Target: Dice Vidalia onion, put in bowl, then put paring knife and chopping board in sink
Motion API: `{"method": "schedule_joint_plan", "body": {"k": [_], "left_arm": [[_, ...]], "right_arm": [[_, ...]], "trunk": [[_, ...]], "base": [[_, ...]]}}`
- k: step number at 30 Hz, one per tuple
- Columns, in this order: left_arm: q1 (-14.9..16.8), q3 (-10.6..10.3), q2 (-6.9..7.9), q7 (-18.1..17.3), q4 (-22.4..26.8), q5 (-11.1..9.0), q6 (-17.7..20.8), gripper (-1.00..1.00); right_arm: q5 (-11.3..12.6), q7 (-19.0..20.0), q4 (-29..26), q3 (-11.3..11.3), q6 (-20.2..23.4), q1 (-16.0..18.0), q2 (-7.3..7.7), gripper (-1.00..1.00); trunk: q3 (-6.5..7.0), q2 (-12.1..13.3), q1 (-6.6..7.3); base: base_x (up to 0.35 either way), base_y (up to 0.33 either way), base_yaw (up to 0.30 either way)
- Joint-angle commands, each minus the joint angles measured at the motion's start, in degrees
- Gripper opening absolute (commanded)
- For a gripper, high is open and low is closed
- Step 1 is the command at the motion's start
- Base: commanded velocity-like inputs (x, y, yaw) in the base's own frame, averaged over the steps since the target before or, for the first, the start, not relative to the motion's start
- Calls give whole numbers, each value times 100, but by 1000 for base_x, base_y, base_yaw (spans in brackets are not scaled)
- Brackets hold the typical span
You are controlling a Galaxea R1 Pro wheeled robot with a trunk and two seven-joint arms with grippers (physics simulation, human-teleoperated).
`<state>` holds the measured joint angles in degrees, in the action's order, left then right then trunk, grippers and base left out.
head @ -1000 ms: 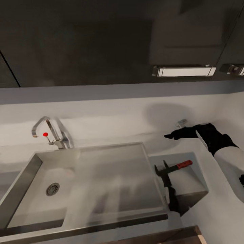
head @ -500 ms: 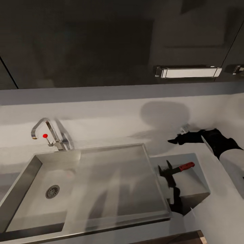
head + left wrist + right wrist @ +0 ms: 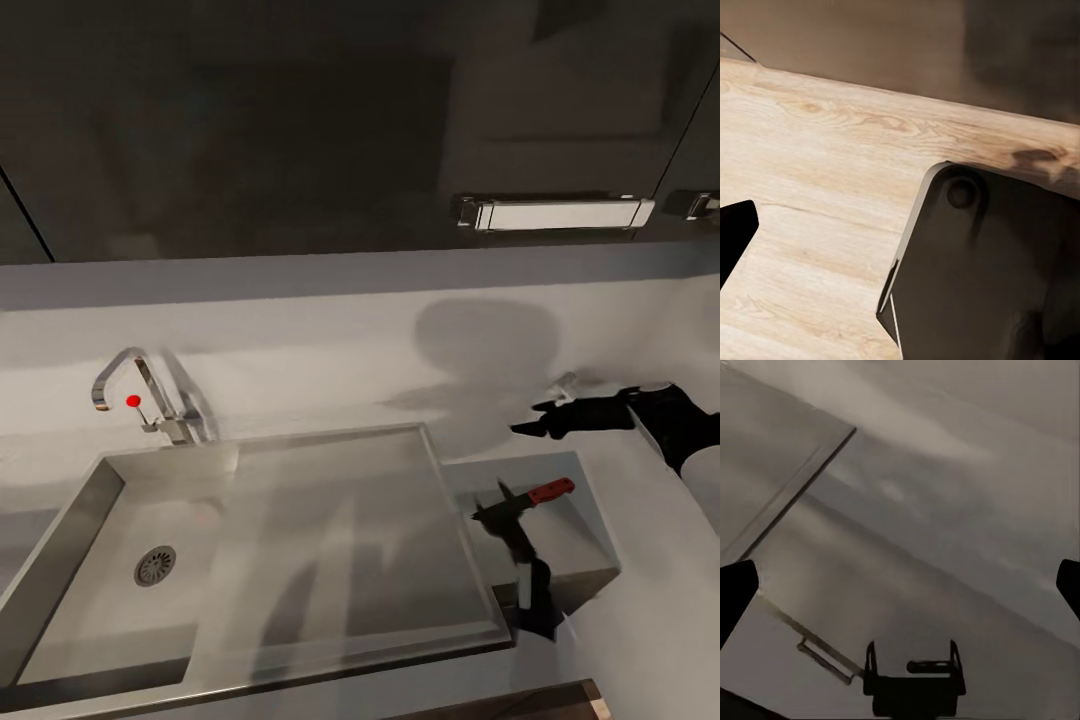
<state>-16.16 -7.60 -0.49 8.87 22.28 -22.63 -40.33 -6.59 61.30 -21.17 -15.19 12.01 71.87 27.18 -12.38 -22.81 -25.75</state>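
Grey sink (image 3: 90, 520) with round drain at its left end, flat drainboard to the right, knife (image 3: 527, 496) with red handle in the small recess beside the drainboard's right edge, right gripper (image 3: 535, 428) hovering above the counter's back edge, fingers spread, left gripper (image 3: 735, 232) near pale wood, state unclear.

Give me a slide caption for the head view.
Paring knife lies right of the sink; right gripper hovers above it.

The paring knife (image 3: 523, 498) blade merges into dark shadow, its tip indistinct.
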Motion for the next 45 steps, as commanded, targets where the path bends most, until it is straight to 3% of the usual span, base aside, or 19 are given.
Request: {"method": "schedule_joint_plan", "body": {"k": [1, 7, 8, 14, 24, 28, 32, 45], "left_arm": [[-1, -49, 3, 60, 9, -14, -10, 100], [-1, -49, 2, 60, 5, -18, -10, 100], [-1, -49, -1, 60, 5, -18, -10, 100], [-1, -49, -2, 56, 5, -16, -10, 100], [-1, -49, -4, 57, 4, -17, -10, 100], [-1, -49, -4, 57, -2, -20, -3, 100], [-1, -49, -4, 57, -36, -18, -1, 100], [-1, -42, -38, 53, -74, -17, -1, 100]], "right_arm": [[-16, 178, -11, 6, 9, 3, 42, 100], [-17, 672, -10, 7, -294, 3, 193, 100], [-17, 875, -13, 10, -382, 3, 281, 100], [-18, 1434, -31, 23, -481, 3, 468, 100], [-31, 1597, -20, 5, -719, 3, 545, 100], [-219, 1636, -16, 5, -765, 3, 583, 100], [-551, 1838, -1, 3, -992, 3, 623, 100], [-1134, 1861, 318, -6, -1470, 3, 622, 100]], "trunk": [[-10, -11, -4], [-10, -11, -4], [-10, -11, -4], [-10, -11, -4], [-10, -11, -4], [-10, -11, -4], [-10, -11, -4], [-10, -11, -4]], "base": [[0, 0, 0], [0, 0, 0], [0, 0, 0], [0, 0, 0], [0, 0, 0], [0, 0, 0], [0, 0, 0], [0, 0, 0]]}}
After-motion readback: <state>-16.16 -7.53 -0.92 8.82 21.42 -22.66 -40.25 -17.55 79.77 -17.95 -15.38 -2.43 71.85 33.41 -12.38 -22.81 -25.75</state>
